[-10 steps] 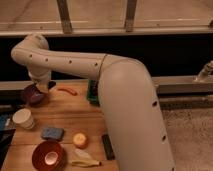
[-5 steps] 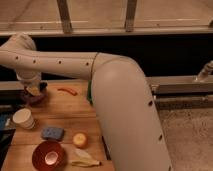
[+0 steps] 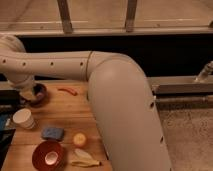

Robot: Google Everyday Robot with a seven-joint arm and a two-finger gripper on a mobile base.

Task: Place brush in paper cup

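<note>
The paper cup (image 3: 23, 119) stands upright on the left of the wooden table (image 3: 70, 112), off-white with its opening facing up. The brush does not show; I cannot tell where it is. My white arm sweeps from the lower right across to the far left. Its gripper (image 3: 30, 94) hangs down at the purple bowl (image 3: 40, 95), just behind and slightly right of the cup. The gripper's tip is dark against the bowl, and I cannot see whether anything is in it.
A red bowl (image 3: 48, 155) with a pale thing inside sits at the front. A blue sponge (image 3: 52, 133), an orange fruit (image 3: 79, 139), a banana peel (image 3: 85, 159) and a red chili (image 3: 67, 91) lie on the table. My arm hides the table's right part.
My arm has swung further left, carrying the gripper from right of the purple bowl to its left side. The arm now covers more of the table's right side.
</note>
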